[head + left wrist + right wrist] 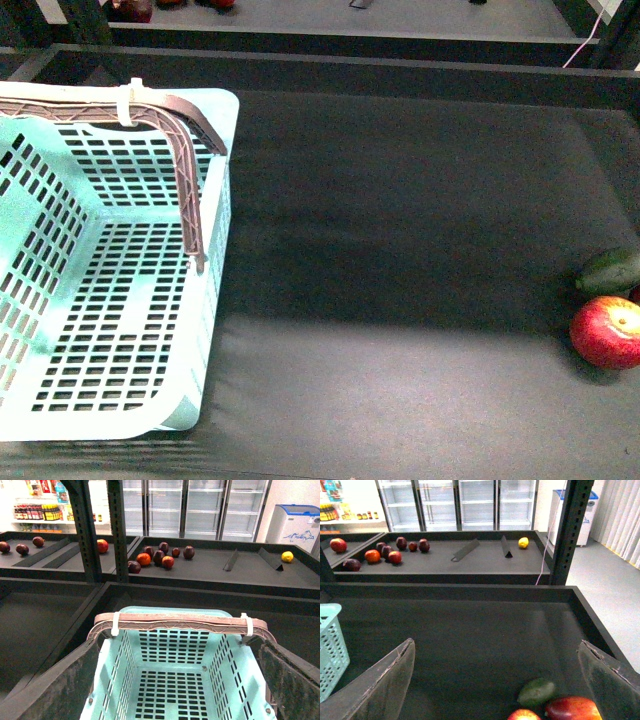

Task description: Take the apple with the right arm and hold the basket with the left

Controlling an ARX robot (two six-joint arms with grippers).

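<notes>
In the front view I see no arm. The basket [100, 432] stands at the left on the dark surface [400, 250]. It is empty, and its brown handle [190, 190] leans over the opening. A white zip tie [128, 102] is bound around the handle near the far rim.

The apple [607, 332] lies far to the right, at the edge of the view and well apart from the basket. A dark green fruit [612, 270] lies just behind it. I cannot tell if the two touch.

The left wrist view looks down into the basket [150, 615] from the near side. The fingers [60, 685] of the left gripper [178, 647] are wide apart, one at each side of the basket and clamped on nothing. I cannot tell if they touch its walls. The handle [180, 621] crosses between them, further away.

In the right wrist view, the fingers [385, 680] of the right gripper [496, 645] are also wide apart and hold nothing. The apple [522, 714] shows only partly at the edge of the picture, between the fingers and closer to the right one. The green fruit [536, 691] is just beyond it, and another red fruit [572, 709] is beside both. A corner of the basket [330, 650] shows outside the other finger.
</notes>
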